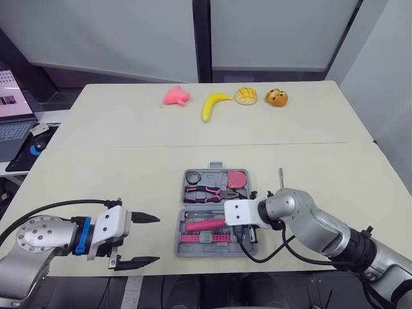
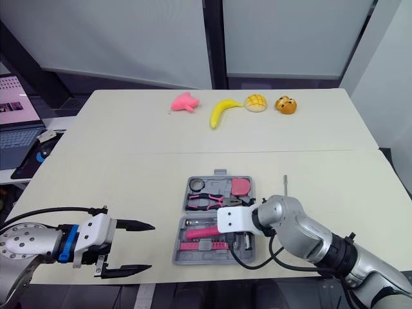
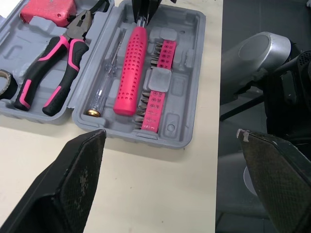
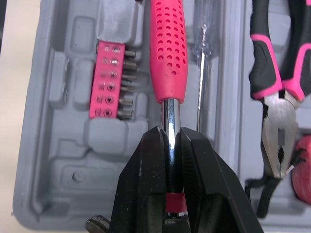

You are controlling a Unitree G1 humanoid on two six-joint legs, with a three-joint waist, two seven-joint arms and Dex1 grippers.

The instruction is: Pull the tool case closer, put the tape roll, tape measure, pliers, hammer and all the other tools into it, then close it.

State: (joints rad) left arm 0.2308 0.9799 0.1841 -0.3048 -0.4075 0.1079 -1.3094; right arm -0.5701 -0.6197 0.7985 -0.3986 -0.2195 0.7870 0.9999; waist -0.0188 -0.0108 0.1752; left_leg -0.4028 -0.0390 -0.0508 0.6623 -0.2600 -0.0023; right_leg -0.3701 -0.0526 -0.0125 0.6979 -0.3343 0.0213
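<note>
The right pincer (image 4: 171, 132) is clamped on the chrome shaft of the pink-handled tool (image 3: 130, 73), which lies in the open tool case (image 3: 187, 73) beside the pliers (image 3: 53, 68). The left pincer (image 1: 154, 239) hovers spread wide over the table (image 1: 129, 180), left of the case.

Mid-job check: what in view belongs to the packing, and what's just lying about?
Job: tool case, hammer, pliers, tape roll, tape measure, thin tool beside the case.
Lying about: pink toy, banana, bun, brown toy, laptop.
</note>
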